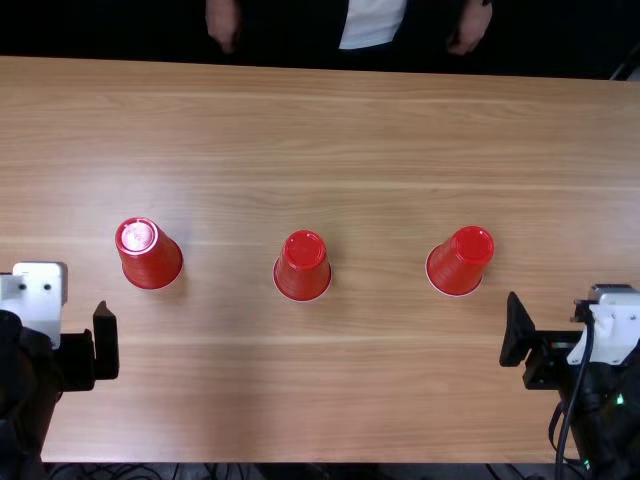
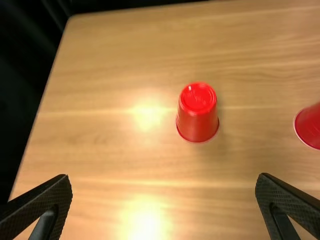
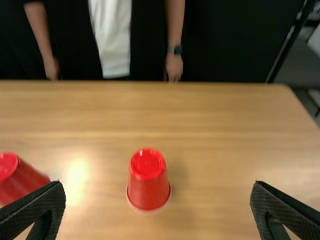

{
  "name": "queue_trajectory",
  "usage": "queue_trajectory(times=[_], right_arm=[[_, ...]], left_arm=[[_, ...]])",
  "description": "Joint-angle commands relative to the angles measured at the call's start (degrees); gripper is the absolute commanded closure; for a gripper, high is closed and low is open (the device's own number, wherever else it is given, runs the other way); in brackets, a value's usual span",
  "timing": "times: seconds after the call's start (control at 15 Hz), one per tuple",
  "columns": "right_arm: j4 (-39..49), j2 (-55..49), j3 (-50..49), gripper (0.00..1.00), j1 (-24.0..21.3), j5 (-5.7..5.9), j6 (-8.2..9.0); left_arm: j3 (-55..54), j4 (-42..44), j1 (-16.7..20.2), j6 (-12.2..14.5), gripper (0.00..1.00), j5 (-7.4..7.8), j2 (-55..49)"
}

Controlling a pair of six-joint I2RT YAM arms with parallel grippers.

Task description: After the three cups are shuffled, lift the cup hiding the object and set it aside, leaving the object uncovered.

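Looking thru the left wrist view first: the left gripper [image 2: 162,179] hangs over the table [image 2: 100,60] w/ its two fingers spread wide, nothing between them but bare wood. The left cup [image 2: 198,112] stands upside down ahead of it, well apart from the middle cup [image 2: 309,126], partly in view.

Right wrist view: the right gripper [image 3: 156,185] also has its fingers wide apart, holding nothing. The right cup [image 3: 148,179] stands upside down straight ahead, on the other side of the middle cup from the left one. Part of the middle cup peeks in beside one finger.

Top view: three red cups in a rough row, all mouth-down. The outer two sit about evenly to either side of the middle cup & well apart from it. Both grippers sit nearer the table's near edge than the middle cup, each out beyond its own outer cup, touching none.

Object: hidden, and I can't tell which cup covers it.

Step, as I judge it: shuffle looks over (no hand on any cup), pick not yet begun. Next move needs the correct cup chosen. Then the arm on that side goes fwd w/ fingers open round the cup wall and closes gently (prob. thin plastic, squashes). It lifts straight up so the object isn't dragged & sets the cup down clear of it.
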Motion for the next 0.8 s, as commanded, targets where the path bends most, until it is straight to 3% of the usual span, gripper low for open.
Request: queue_trajectory(times=[0.0,0.27,0.6,0.73], right_arm=[[-2.2,2.7,3.3,0.0,-0.3,0.26,-0.07],[-12.2,9.3,8.1,0.0,-0.1,0.16,0.35],[-18.7,14.6,11.1,0.0,-0.1,-0.05,0.56],[-18.8,16.2,11.3,0.0,-0.1,-0.48,0.56]], left_arm=[[2.3,-1.5,0.3,-4.5,0.0,-0.08,1.2],[2.1,-6.0,-0.1,-4.6,0.0,0.45,5.5],[1.8,-6.7,-0.3,-4.7,0.0,0.87,9.7],[1.8,-8.5,-0.6,-6.6,0.0,0.87,11.4]])
